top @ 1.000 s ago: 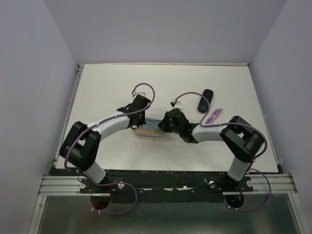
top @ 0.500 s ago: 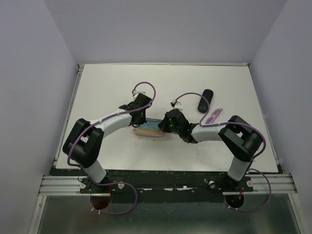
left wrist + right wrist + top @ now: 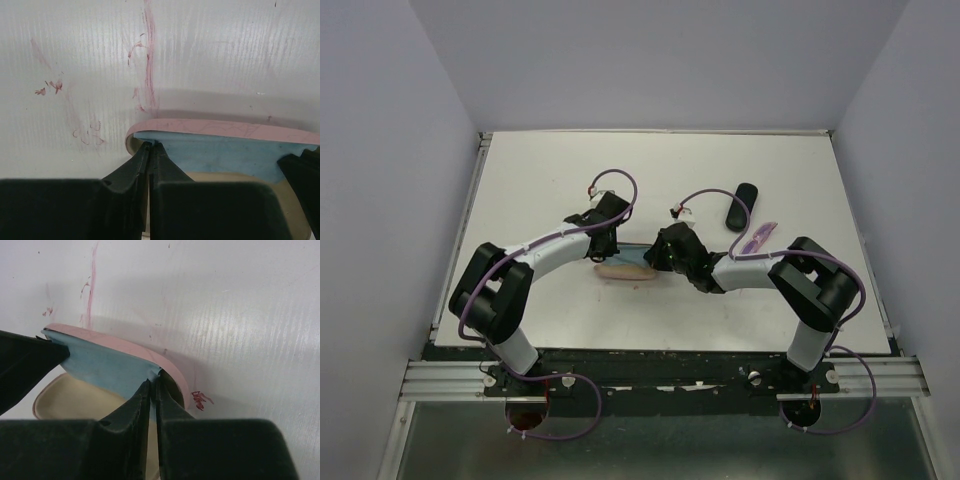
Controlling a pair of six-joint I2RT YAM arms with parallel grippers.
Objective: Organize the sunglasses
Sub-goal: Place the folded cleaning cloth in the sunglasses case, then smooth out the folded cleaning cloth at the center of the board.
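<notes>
An open pink case [image 3: 625, 271] lies in the middle of the table. A light blue cloth [image 3: 220, 152] is stretched over its beige lining [image 3: 75, 400]. My left gripper [image 3: 150, 146] is shut on the cloth's left corner. My right gripper [image 3: 154, 382] is shut on its right corner [image 3: 100, 365]. In the top view the left gripper [image 3: 603, 250] and the right gripper [image 3: 656, 258] sit at either end of the case. The pale pink-purple sunglasses [image 3: 757, 238] lie on the table just behind the right forearm. The orange sunglasses are out of view.
A black oblong case [image 3: 742, 205] lies behind the pink-purple sunglasses. The white table [image 3: 540, 180] has red pen marks [image 3: 147, 60] near the pink case. Walls close off the table's left, back and right sides.
The left arm has shifted slightly, its elbow moving a little right. Both grippers stay shut on the cloth over the pink case.
</notes>
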